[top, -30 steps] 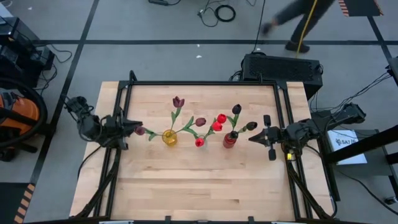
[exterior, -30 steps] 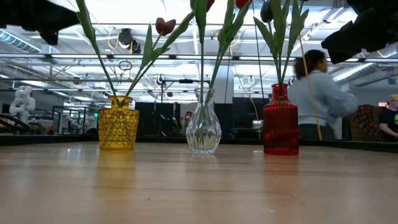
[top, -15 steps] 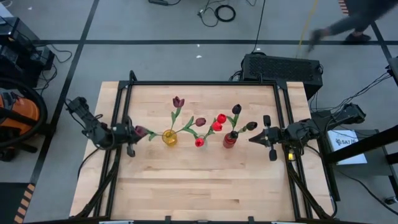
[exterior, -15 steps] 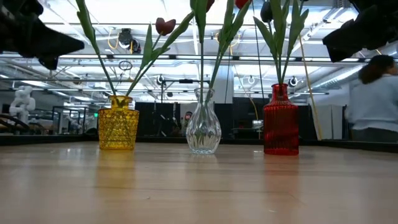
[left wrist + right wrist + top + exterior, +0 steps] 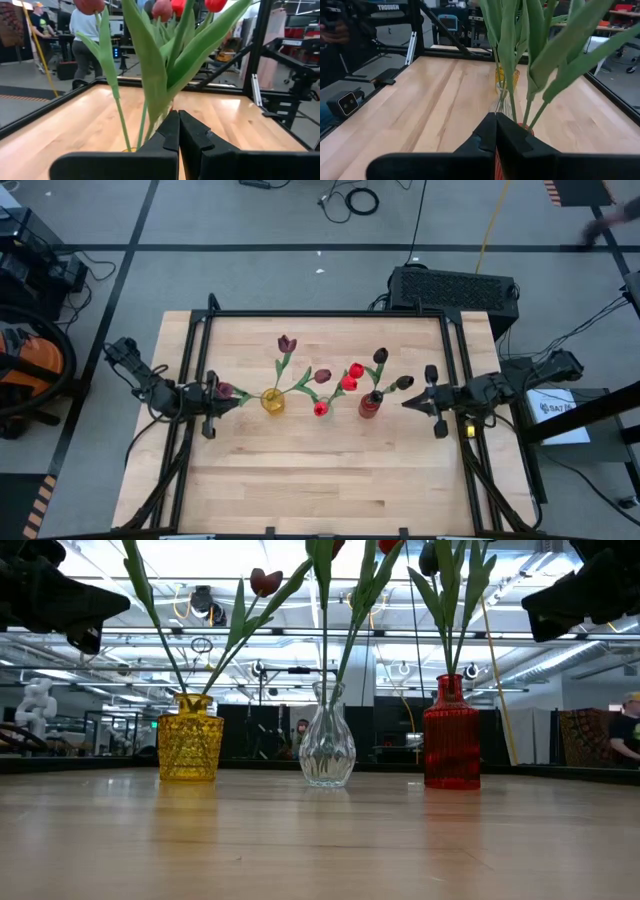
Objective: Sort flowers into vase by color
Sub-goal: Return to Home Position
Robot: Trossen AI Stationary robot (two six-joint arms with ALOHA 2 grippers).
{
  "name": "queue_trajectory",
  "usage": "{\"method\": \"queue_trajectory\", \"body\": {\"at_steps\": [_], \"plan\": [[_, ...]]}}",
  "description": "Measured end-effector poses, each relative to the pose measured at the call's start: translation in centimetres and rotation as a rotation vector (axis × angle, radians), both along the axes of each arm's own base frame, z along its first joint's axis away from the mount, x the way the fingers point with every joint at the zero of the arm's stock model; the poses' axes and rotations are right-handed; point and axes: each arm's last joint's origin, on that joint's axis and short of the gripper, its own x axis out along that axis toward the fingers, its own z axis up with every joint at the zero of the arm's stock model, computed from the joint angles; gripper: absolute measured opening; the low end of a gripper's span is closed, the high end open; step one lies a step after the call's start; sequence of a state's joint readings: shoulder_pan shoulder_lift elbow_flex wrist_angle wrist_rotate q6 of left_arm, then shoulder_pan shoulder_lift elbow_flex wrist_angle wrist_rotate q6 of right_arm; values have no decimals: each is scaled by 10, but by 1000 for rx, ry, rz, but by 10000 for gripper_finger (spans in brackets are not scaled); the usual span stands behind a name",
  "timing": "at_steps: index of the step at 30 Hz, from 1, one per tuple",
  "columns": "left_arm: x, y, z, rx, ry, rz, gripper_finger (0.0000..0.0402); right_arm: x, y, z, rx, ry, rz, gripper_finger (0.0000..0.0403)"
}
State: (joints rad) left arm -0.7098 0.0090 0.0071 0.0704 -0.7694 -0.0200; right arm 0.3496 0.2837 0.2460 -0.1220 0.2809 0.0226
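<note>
Every flower (image 5: 347, 383) that I can see is standing in a vase, and no loose one is lying on the bench (image 5: 320, 480), so I am judging that the sorting is finished and only the going back to the rest position is remaining. To do this well, each arm should be moving straight back toward its own side of the bench and not sweeping sideways, because the long leaves and stems are leaning out far from the vases and a caught leaf could be tipping a vase over. The left tool (image 5: 178, 117) is hanging just beside a maroon head that is leaning out of the yellow vase (image 5: 272, 402), so this arm is needing the most care. The right tool (image 5: 495, 119) is hanging near a dark head that is leaning out of the red vase (image 5: 369, 407). In both wrist views the 2 fingers are lying together with no gap between them, and they are holding nothing and touching nothing; the green leaves are only showing behind them. The 3 vases are standing in 1 row across the middle of the bench: the yellow vase is carrying the maroon heads, the clear vase (image 5: 327, 748) between the others is carrying the bright red heads, and the red vase is carrying the nearly black heads.
</note>
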Motion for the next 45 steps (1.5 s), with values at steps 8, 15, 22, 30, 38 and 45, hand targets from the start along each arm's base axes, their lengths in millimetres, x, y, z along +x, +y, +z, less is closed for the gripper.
{"method": "queue_trajectory", "body": {"at_steps": [8, 15, 22, 30, 38, 45], "plan": [[4, 5, 0, 25, -4, -4, 1, -11, -1, -10, 52, -69, 100, 0], [7, 9, 0, 64, -7, -17, 0, -14, -2, -24, 63, -76, 105, 0], [9, 13, 0, 121, -4, -1, 0, -17, -2, -24, 67, -90, 128, 0], [12, 20, 0, 175, 2, 32, 0, -20, -3, -25, 60, -99, 129, 0], [14, 25, -1, 184, 3, 16, 0, -20, -3, -25, 44, -99, 130, 0], [15, 29, -1, 189, 5, 20, 0, -14, -2, -38, 49, -125, 127, 0]]}}
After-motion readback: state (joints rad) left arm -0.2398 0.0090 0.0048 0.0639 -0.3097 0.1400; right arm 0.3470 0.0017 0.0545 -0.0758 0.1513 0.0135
